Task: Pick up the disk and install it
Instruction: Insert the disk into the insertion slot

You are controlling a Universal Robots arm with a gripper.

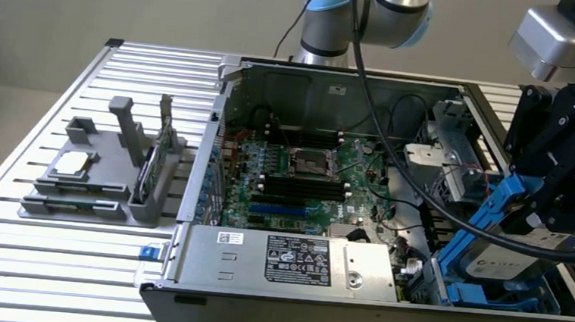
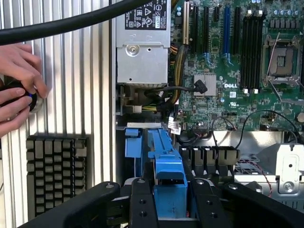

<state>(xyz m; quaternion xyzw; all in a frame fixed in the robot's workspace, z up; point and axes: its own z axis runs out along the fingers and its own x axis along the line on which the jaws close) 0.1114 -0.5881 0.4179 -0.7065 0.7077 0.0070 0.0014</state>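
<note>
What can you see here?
slatted silver metal table: one, silver, under everything
open grey metal computer case: one, grey, on table
flat green motherboard: one, green, inside case
grey metal power-supply box: one, grey, inside case
flat silver-grey blue-railed metal disk: one, silver-grey, tilted over case bay
grey plastic holder: one, grey, on table
square silver chip: one, silver, on holder
black keyboard: one, black, on table
person's hands: two, near keyboard
black gripper: one, black, fingers shut on disk
</note>
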